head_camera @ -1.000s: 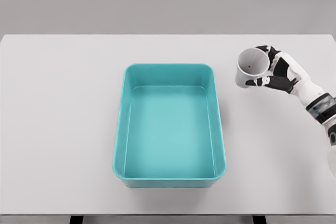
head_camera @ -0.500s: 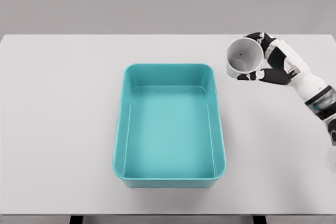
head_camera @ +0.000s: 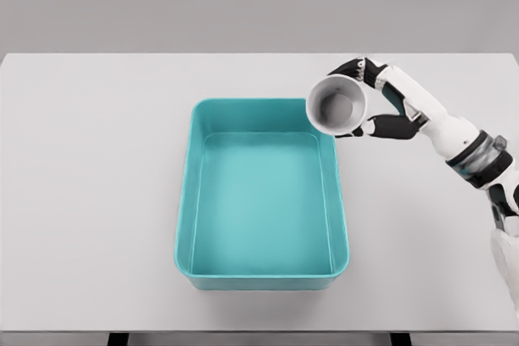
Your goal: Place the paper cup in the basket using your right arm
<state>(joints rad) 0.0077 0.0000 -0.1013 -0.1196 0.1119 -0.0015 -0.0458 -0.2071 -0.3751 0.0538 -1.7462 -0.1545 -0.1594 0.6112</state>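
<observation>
A white paper cup (head_camera: pixel 336 105) hangs in the air over the far right corner of the teal basket (head_camera: pixel 261 275), tipped so its open mouth faces me. My right hand (head_camera: pixel 369 101) is shut on the cup, fingers over its top and thumb under it, with the arm reaching in from the right edge. The basket is a rectangular tub in the middle of the table and holds nothing. My left arm does not show.
The white table (head_camera: pixel 89 192) stretches wide on both sides of the basket. A grey wall stands behind its far edge. No other objects lie on the table.
My right hand has carried the cup up and to the left, from right of the basket to above its far right corner. The cup's mouth has turned more toward me.
</observation>
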